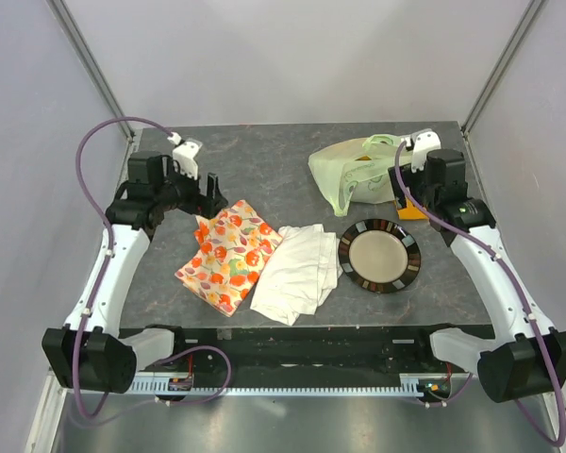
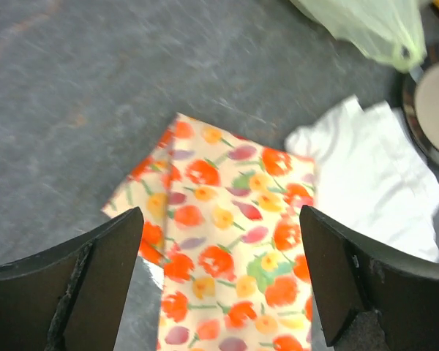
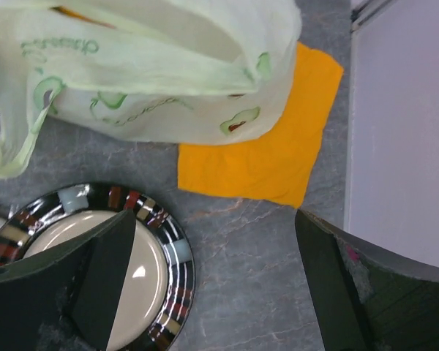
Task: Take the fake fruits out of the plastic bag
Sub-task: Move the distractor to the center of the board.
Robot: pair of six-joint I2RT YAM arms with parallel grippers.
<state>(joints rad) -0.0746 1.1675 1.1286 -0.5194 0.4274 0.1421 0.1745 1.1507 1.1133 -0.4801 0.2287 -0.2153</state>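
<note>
Take the round plate [image 1: 379,256], cream centre and glossy striped rim, as your landmark. Just beyond it the plastic bag [image 1: 354,175] lies crumpled, thin and translucent pale green; you can't make out the fake fruits inside. A flat orange cloth [image 3: 267,146] lies partly under it. Left of the plate lie a rumpled white cloth [image 1: 297,269], then a fruit-printed cloth [image 1: 228,255]. Your right gripper [image 3: 214,241] hovers by the plate's far edge and your left gripper [image 2: 219,248] over the printed cloth, both with jaws wide apart and empty.

I am wearing smooth white shells on my left arm [image 1: 108,274] and right arm [image 1: 495,274], with black joint housings. Purple cables [image 1: 81,162] are looping along both. My left gripper [image 2: 219,219] and right gripper [image 3: 216,219] are showing matte black wedge fingers [image 2: 95,281].
</note>
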